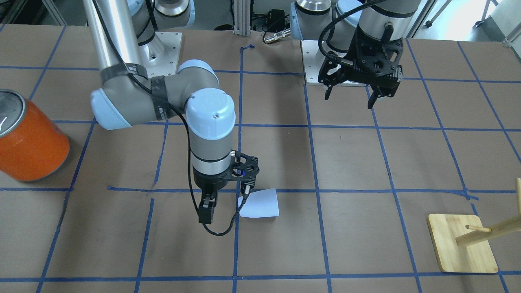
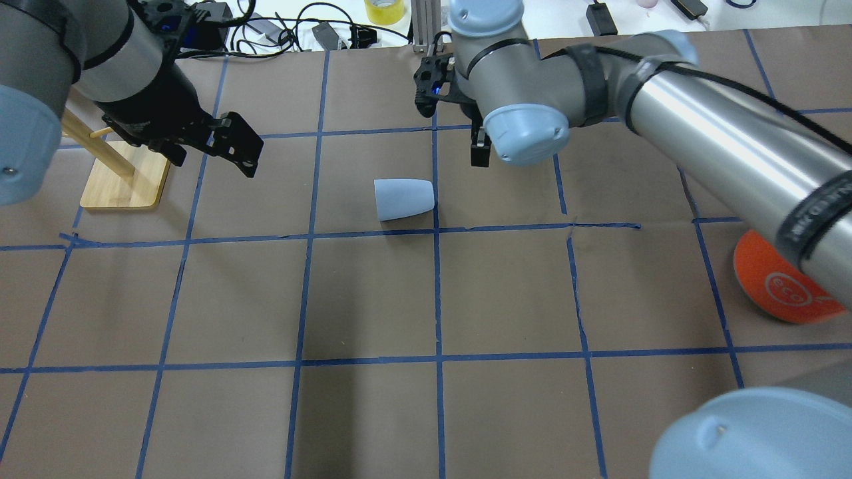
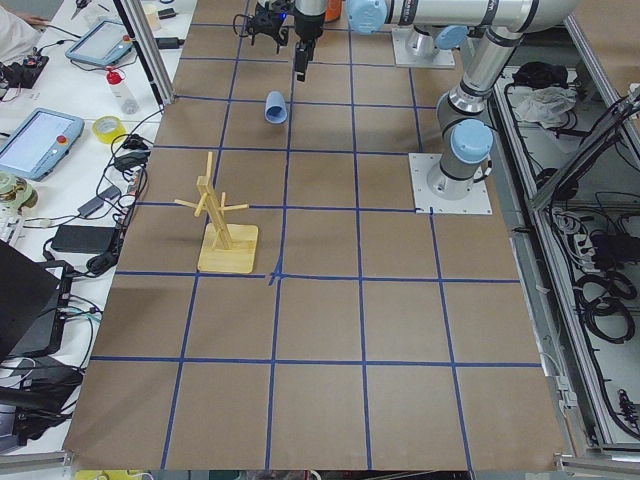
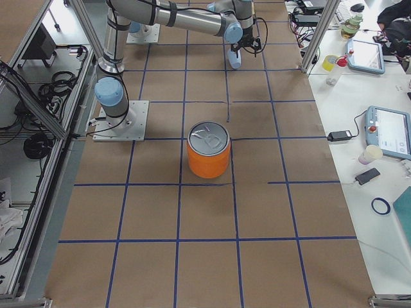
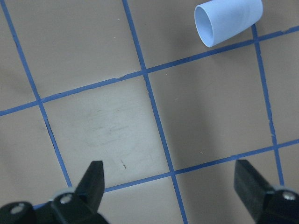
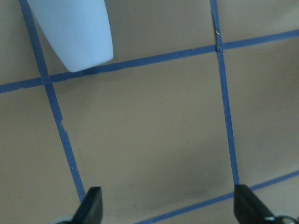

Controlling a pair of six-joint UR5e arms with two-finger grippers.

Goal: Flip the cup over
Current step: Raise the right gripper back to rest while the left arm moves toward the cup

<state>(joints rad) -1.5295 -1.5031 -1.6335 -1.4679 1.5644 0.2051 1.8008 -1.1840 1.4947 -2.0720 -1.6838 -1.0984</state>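
The cup (image 2: 404,198) is a small pale bluish-white tumbler lying on its side on the brown table. Its open mouth faces the robot's left, as the left wrist view (image 5: 228,19) shows. It also shows in the front view (image 1: 260,204) and the right wrist view (image 6: 74,32). My right gripper (image 1: 227,203) is open and empty, well above the table just off the cup's closed narrow end, apart from it; its jaws stand wide in the right wrist view (image 6: 168,210). My left gripper (image 2: 213,156) is open and empty, held high and well to the cup's left (image 5: 170,182).
A large orange can (image 1: 30,142) with a silver top stands at the table's right end (image 2: 779,286). A wooden peg stand (image 2: 123,183) on a bamboo base stands at the left end (image 1: 462,248). Blue tape lines grid the table.
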